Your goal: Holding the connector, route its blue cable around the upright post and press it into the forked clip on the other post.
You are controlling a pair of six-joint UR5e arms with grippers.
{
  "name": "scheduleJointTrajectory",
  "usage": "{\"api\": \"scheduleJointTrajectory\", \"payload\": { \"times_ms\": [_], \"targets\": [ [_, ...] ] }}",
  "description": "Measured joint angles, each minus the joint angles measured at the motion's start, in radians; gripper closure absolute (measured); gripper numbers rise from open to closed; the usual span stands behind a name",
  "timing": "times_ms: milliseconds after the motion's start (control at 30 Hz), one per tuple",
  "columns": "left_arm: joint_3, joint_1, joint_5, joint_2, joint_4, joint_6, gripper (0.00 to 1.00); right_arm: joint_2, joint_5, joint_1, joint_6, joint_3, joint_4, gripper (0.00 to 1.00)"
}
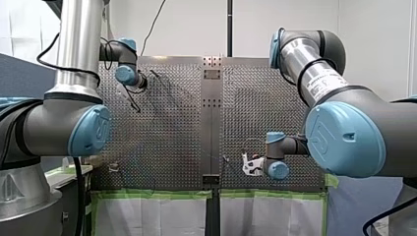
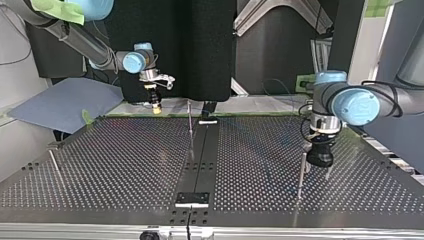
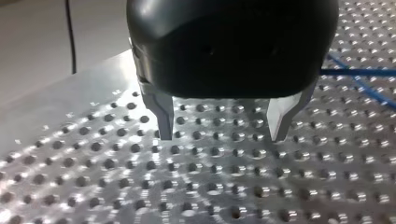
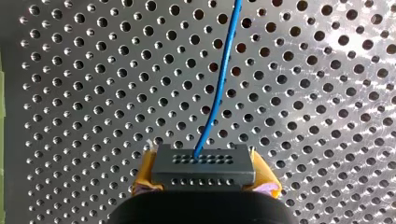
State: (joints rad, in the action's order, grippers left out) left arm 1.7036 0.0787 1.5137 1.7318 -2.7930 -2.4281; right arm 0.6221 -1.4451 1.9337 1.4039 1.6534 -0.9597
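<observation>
Right wrist view shows my right hand (image 4: 204,179) pinching the connector (image 4: 204,164); left wrist view shows my left hand (image 3: 223,134) pointing down, spread.

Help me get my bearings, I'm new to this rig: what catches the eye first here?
The blue cable, running from the grey connector clamped in my right tool, between its yellow pads, out over the perforated table. Next, my left tool: black, metal fingers open, hovering empty above the table.
</observation>
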Motion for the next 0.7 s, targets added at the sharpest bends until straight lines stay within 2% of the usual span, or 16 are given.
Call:
{"api": "scheduleJointTrajectory", "payload": {
  "times_ms": [133,300,567,700],
  "targets": [
    [0.025,-0.003,-0.027,0.0,0.003,-0.001,0.0,0.0,0.0,0.001,-0.002,0.0,0.005,1.0],
    [0.063,-0.009,-0.038,0.0,0.014,0.006,0.0,0.0,-0.001,0.002,-0.004,0.0,0.009,1.0],
    [0.112,-0.026,-0.07,0.001,0.071,-0.014,0.0,0.0,-0.002,0.002,-0.002,0.001,0.009,1.0],
    [0.12,-0.034,-0.067,0.0,0.081,-0.017,0.0,0.0,-0.001,-0.001,0.001,0.0,0.007,1.0]
  ]
}}
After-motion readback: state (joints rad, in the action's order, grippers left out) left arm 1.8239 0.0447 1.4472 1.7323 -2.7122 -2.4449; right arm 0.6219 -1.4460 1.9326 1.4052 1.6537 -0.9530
